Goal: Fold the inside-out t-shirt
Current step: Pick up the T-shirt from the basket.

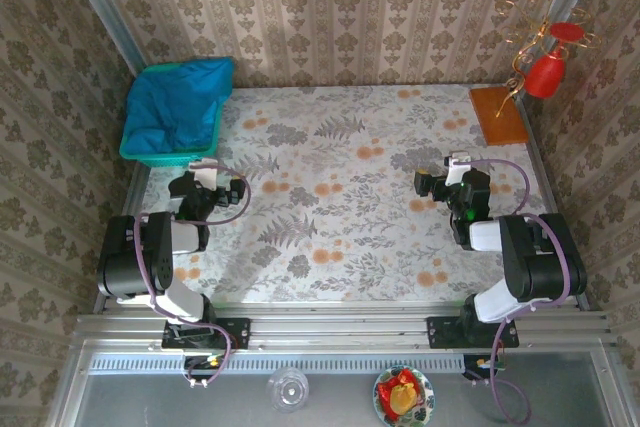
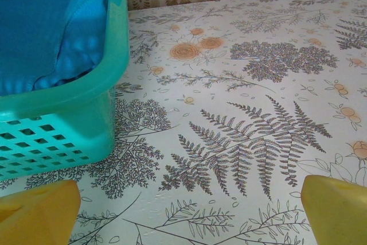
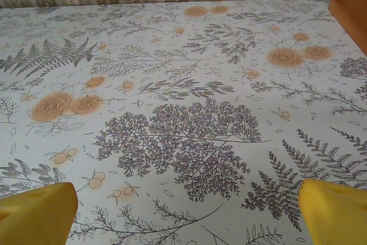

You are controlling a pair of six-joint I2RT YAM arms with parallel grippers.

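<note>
Teal inside-out t-shirt [image 1: 178,97] sits bunched in a green basket [image 1: 150,157], far left of the floral table [image 1: 350,237]; left gripper [image 2: 186,213] and right gripper [image 3: 186,210] spread wide, empty

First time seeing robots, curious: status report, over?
Left gripper open, right gripper open. T-shirt bunched inside green basket, far-left corner. Basket rim in the way.
</note>
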